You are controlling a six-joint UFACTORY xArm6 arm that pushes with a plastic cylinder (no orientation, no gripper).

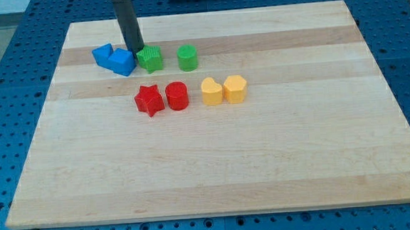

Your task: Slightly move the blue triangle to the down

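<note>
Single camera view of a pale wooden table (215,171) on a blue perforated base (3,84). The arm carries no gripper, so there is nothing to stand apart or together; it ends in a dark rod whose lower end, my tip (136,51), meets the table in the far left part of the scene.

Two blue blocks lie touching at far left. The leftmost piece (102,55) and its neighbour (122,61) are hard to separate by shape at this size; one of them is the blue triangle named in the task, but which one cannot be told with confidence. My tip stands just beside the right-hand blue piece, at its far right edge, between it and the green star-like block (149,59). A green cylinder (187,57) sits near, further right.

A nearer row holds a red star (148,100) touching a red cylinder (177,96), then, slightly apart, two yellow blocks (212,91) (235,89) touching each other.

Progress, as a judgement: the tip appears placed at the right side of the blue pair, not yet set for a short push toward the near edge. The blue pieces lie level with the green row, so the small downward shift looks not yet done or barely begun.
</note>
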